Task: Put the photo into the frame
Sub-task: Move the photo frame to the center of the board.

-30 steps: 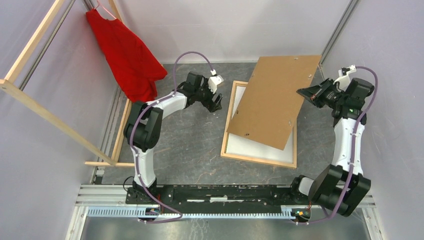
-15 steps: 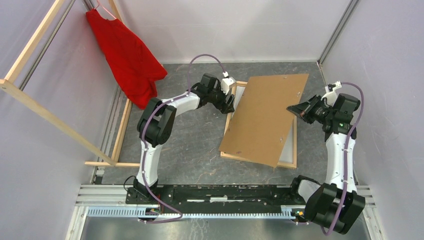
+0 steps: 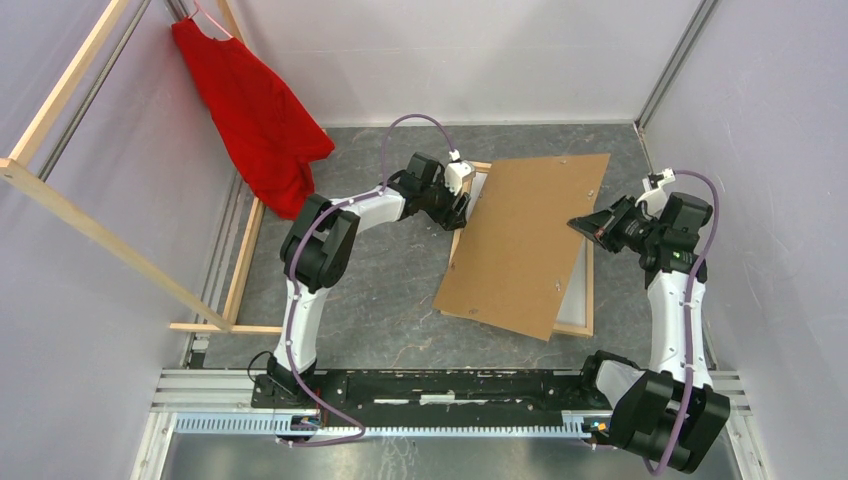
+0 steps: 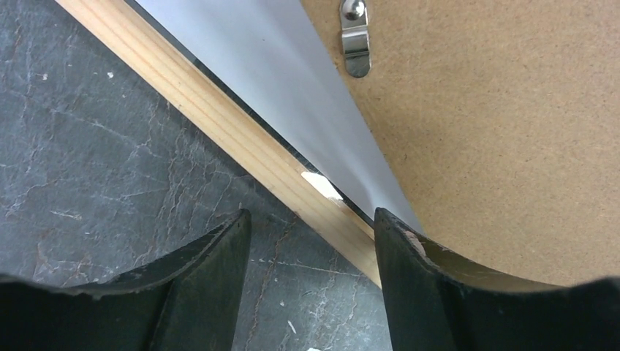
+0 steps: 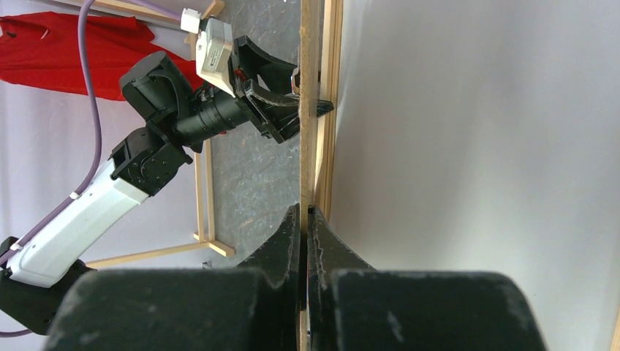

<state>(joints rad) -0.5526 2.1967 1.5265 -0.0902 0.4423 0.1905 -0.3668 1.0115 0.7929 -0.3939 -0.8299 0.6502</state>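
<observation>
The photo (image 4: 270, 73) under the board (image 3: 525, 240) looks thin, floppy; the stiff board suits edge grips; right gripper (image 3: 580, 223) pinches its edge; left gripper (image 4: 313, 223) gapes at its opposite edge.

The stiff brown rectangular backing board (image 3: 525, 240) covered most of the thin light-wood picture frame (image 4: 219, 115) and the large white-backed paper photo (image 4: 270, 73), whose printed face was out of sight. The long wooden rack bars (image 3: 90, 225) ran off the overhead view's top and left edges.
</observation>
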